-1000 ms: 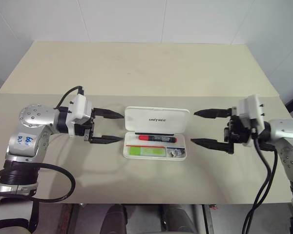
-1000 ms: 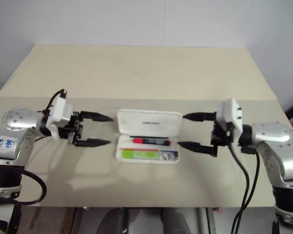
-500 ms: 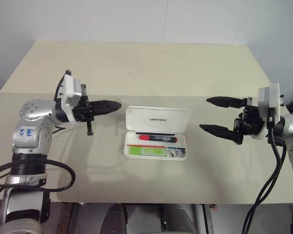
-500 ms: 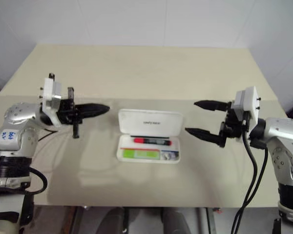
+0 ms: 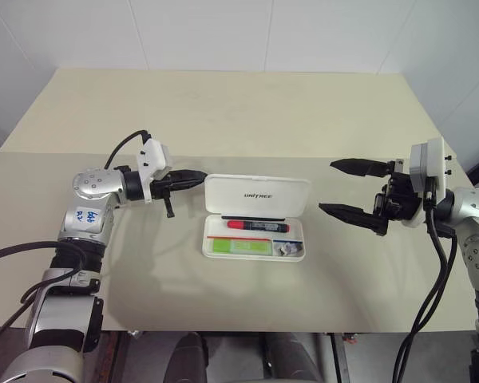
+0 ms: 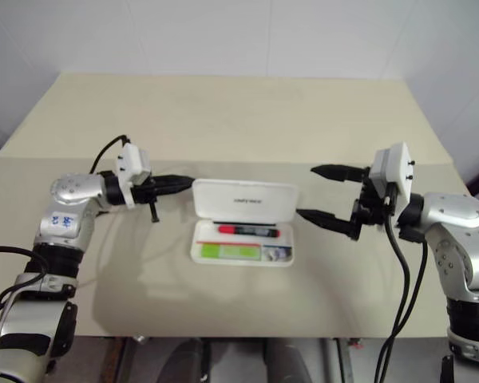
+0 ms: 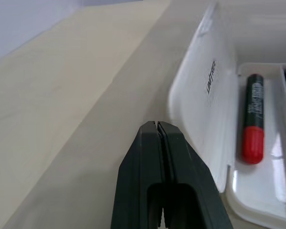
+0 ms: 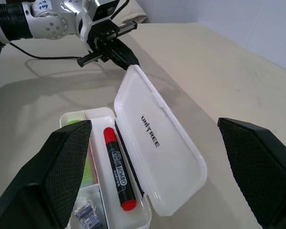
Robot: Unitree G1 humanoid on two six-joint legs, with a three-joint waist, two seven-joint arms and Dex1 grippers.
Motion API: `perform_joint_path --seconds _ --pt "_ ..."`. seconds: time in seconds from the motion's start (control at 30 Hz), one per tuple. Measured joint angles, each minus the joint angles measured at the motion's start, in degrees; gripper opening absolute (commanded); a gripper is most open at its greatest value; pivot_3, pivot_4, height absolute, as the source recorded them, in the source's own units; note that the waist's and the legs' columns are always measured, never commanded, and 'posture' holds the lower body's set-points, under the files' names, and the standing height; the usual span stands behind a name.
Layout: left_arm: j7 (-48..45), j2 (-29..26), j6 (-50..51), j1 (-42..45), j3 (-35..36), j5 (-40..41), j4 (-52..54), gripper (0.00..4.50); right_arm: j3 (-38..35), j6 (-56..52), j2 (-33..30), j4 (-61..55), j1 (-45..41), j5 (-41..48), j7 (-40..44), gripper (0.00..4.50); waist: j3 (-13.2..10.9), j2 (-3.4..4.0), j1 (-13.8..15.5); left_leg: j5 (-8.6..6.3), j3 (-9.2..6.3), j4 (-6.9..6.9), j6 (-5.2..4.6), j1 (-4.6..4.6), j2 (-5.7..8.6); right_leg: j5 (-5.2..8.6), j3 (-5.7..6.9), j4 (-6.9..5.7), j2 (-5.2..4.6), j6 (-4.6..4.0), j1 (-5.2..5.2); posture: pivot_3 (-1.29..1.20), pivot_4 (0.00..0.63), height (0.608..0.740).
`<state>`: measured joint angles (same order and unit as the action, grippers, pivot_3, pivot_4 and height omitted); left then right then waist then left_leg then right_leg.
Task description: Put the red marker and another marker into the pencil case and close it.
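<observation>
The white pencil case (image 5: 223, 191) lies open mid-table, its lid tilted up at the back. Inside, the red marker (image 5: 257, 227) lies along the rear slot and the light green marker (image 5: 239, 247) along the front one. My left gripper (image 5: 201, 175) is shut with nothing in it, its tip just off the lid's left edge; the left wrist view shows its pressed-together fingertips (image 7: 156, 126) beside the lid (image 7: 205, 95) and the red marker (image 7: 253, 119). My right gripper (image 5: 327, 186) hovers open to the right of the case, apart from it.
A small grey piece (image 5: 285, 250) sits in the case's right-hand compartment. Black cables trail from both arms (image 5: 431, 295). The beige table (image 5: 247, 120) has bare room behind and in front of the case.
My left gripper has gone from open to shut and has reached in toward the lid's left edge. The right gripper stays open at about the same spot.
</observation>
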<state>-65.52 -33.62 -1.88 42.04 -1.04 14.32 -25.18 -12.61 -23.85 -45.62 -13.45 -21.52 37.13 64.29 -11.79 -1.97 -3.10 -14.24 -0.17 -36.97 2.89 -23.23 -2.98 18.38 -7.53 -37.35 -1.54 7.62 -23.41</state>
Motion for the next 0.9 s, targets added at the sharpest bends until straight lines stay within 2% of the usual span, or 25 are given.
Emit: perform_joint_path --seconds 0.3,0.47,0.63,0.9 --pt "-8.6 1.0 -0.4 -1.5 -0.6 2.4 4.3 0.04 0.0 -0.3 0.0 -1.1 0.5 0.6 -1.2 4.50 0.0 0.00 0.0 0.00 0.00 -0.01 0.00 0.00 0.00 0.00 -0.01 -0.01 0.00 0.00 0.00 0.00 0.150 0.740" --pt "-13.2 -0.3 1.7 -6.1 -6.1 1.5 9.8 0.04 0.0 -0.3 0.5 -1.1 0.5 0.6 -1.5 4.50 0.0 0.00 0.0 0.00 0.01 -0.04 0.00 0.00 0.00 0.00 -0.04 -0.02 0.00 0.00 0.01 0.00 0.150 0.740" --pt "-13.0 -0.5 4.0 -7.7 -11.2 -2.0 12.3 0.04 0.8 -0.2 1.5 -1.2 0.5 0.5 -2.6 4.50 0.0 0.00 0.0 0.00 0.01 -0.07 0.00 0.02 0.02 0.00 -0.08 -0.02 0.00 0.00 0.02 0.00 0.150 0.740" --pt "-8.5 0.9 7.5 -6.9 -13.6 -5.0 15.7 0.04 1.0 -0.2 2.5 -2.8 1.9 0.6 -3.9 4.50 0.0 0.01 0.1 0.00 0.00 -0.10 0.00 0.06 0.04 -0.02 -0.10 0.01 0.00 0.04 0.12 0.00 0.150 0.740"
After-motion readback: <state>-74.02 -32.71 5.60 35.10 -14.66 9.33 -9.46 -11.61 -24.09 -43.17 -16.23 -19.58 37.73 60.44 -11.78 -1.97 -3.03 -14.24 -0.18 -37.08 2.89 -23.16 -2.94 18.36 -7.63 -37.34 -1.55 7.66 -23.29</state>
